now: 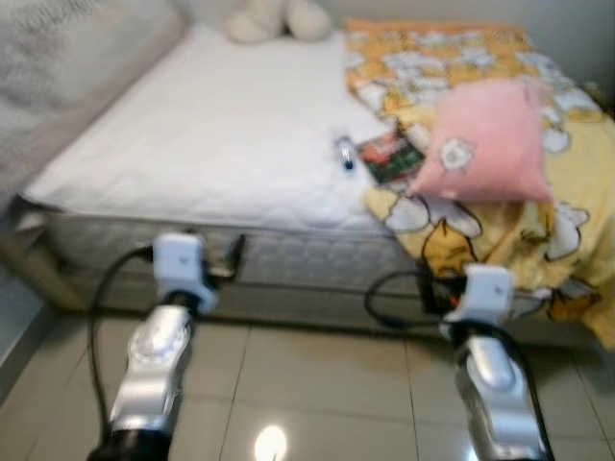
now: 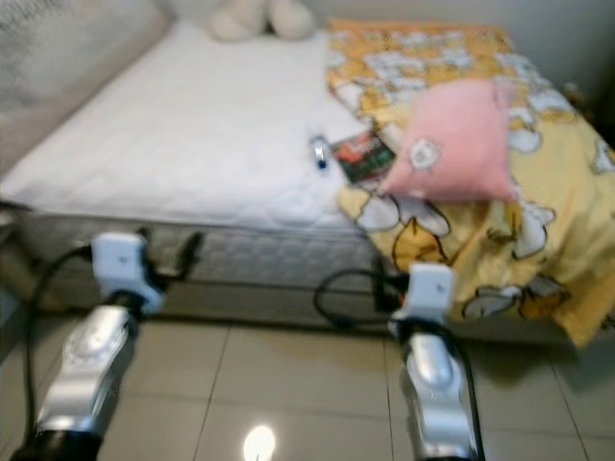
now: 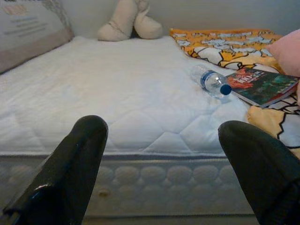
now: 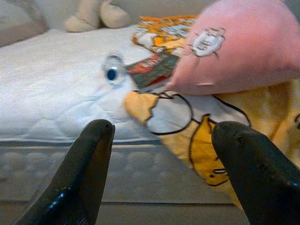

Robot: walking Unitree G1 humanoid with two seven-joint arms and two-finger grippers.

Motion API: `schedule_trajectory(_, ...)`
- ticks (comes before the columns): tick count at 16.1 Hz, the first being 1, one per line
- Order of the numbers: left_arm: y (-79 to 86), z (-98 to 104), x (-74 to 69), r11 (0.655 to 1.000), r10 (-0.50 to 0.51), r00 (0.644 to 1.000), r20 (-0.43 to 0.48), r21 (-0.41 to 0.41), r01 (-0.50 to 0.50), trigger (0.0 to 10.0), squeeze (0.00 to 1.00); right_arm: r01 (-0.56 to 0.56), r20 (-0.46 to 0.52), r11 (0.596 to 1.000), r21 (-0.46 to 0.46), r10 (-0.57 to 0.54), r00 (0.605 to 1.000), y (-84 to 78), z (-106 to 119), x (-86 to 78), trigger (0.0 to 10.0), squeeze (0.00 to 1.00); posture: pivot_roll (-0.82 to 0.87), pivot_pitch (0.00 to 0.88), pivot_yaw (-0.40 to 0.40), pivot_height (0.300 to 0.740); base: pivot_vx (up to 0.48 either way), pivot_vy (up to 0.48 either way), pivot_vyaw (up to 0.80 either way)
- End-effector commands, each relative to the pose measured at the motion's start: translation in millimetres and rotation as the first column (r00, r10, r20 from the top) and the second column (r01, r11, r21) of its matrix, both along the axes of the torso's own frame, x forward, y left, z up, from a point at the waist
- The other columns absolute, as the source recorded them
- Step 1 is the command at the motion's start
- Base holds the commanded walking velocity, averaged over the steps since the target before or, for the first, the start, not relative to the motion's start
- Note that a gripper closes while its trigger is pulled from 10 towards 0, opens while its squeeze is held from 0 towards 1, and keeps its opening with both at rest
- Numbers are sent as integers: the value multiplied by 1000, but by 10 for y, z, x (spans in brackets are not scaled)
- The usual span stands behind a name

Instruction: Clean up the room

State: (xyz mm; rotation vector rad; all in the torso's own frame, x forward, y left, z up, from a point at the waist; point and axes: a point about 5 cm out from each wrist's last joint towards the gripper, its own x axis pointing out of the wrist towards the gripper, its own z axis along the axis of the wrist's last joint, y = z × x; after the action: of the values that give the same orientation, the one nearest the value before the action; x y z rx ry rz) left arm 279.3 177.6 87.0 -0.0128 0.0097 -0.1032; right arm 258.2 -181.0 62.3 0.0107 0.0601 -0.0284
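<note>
A clear water bottle [image 1: 344, 154] with a blue cap lies on its side on the white mattress [image 1: 211, 134]. Right beside it lies a dark book [image 1: 389, 158], partly under a pink pillow [image 1: 485, 144]. The pillow rests on a rumpled yellow cartoon blanket [image 1: 500, 230] that hangs over the bed's front edge. My left gripper [image 3: 161, 136] is open and empty, low in front of the mattress side. My right gripper [image 4: 164, 133] is also open and empty, facing the hanging blanket, bottle [image 4: 112, 70] and book [image 4: 152, 68].
A cream plush toy [image 1: 279, 19] sits at the head of the bed. A large grey cushion [image 1: 67, 67] leans along the bed's left side. Glossy beige floor tiles [image 1: 317, 384] lie between me and the bed. Black cables loop from both wrists.
</note>
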Motion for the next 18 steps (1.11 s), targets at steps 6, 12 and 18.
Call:
schedule_trajectory(6,-102,43,48,1000,-13,1000,13,-20,13,10000,0,7,-34,1000,-19,-8,999,-106,-37,3,10000,0,-97,0,32,740,458,0,0)
schedule_trajectory(12,-81,43,43,999,5,1000,8,-33,-5,10000,0,-4,-23,999,-32,3,1000,-100,-1,41,10000,0,-97,0,35,740,443,0,0)
schedule_trajectory(18,-92,61,56,1000,-1,1000,12,-31,1,10000,0,-39,48,998,-42,41,998,14,229,220,10000,0,-94,0,41,740,439,0,0)
